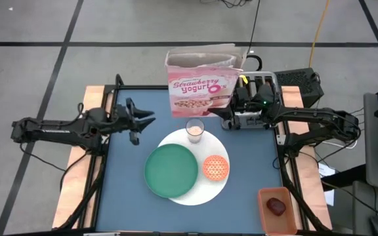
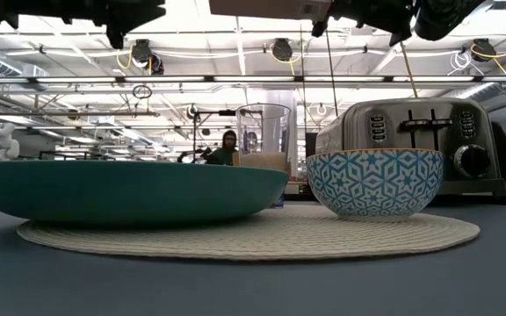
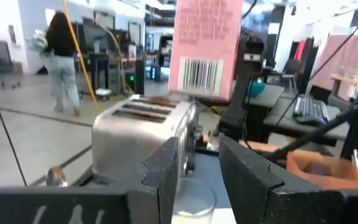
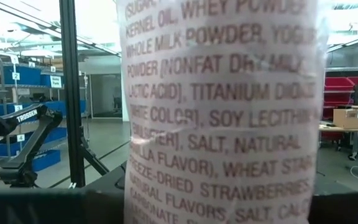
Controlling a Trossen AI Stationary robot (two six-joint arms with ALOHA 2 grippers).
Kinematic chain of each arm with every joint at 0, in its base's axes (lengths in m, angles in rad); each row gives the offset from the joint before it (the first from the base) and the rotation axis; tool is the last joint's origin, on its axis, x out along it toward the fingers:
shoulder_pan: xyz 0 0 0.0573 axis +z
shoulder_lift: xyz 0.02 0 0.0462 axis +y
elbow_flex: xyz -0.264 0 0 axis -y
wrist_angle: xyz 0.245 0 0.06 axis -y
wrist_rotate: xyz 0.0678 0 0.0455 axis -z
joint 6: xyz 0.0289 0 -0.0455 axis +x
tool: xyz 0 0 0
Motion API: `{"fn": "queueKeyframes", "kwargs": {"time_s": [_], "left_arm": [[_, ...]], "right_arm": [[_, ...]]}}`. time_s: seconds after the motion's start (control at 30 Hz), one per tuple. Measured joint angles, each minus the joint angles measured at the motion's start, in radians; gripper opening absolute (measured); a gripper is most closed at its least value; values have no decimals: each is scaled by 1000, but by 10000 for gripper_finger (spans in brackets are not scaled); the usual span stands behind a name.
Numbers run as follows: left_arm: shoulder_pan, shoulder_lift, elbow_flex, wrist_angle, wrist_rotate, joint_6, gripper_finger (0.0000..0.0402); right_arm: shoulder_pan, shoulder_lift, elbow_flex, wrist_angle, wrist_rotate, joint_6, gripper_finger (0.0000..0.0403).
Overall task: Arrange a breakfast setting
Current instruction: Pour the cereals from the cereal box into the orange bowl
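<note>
The pink cereal bag [image 1: 199,82] hangs in the air over the table's far middle, and my right gripper [image 1: 233,99] is at its right side, above the silver toaster [image 1: 258,105]. The bag fills the right wrist view [image 4: 219,112]. A large white placemat lies under a green plate [image 1: 170,170] and a small orange bowl [image 1: 216,167]. The glass of milk [image 1: 195,130] stands at the white placemat's far rim. My left gripper [image 1: 144,118] is open and empty, left of the glass. The spoon and the orange cup are out of view. My right gripper holds the cereal bag at its right side edge [image 1: 228,92], coming level from the table's right. The fingers are hidden behind the bag in the wrist view, so the kind of hold cannot be told. The bag hangs upright, clear of the table [image 3: 204,50].
The toaster [image 2: 411,145] stands at the far right, under my right arm. An orange tray [image 1: 277,210] with a dark red thing in it sits on the blue table top at the near right. Blue table top lies bare to the left of the plate.
</note>
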Motion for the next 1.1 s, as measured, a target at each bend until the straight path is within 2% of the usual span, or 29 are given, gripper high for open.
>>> {"fn": "queueKeyframes", "kwargs": {"time_s": [0.27,0.37,0.47,0.53,0.73,1.1], "left_arm": [[42,-1,1,-41,0,-52,124],[57,-1,1,-42,37,-51,138],[61,-1,1,-50,102,-31,162],[61,-1,1,-54,110,-14,181],[61,-1,1,-82,48,-26,240],[61,-1,1,-108,42,-22,339]], "right_arm": [[0,0,0,-2,0,0,193],[0,0,0,-2,0,0,194],[0,0,0,-6,0,0,193],[0,1,0,-7,0,0,193],[0,1,0,-9,0,0,194],[0,1,0,-12,0,0,194]]}}
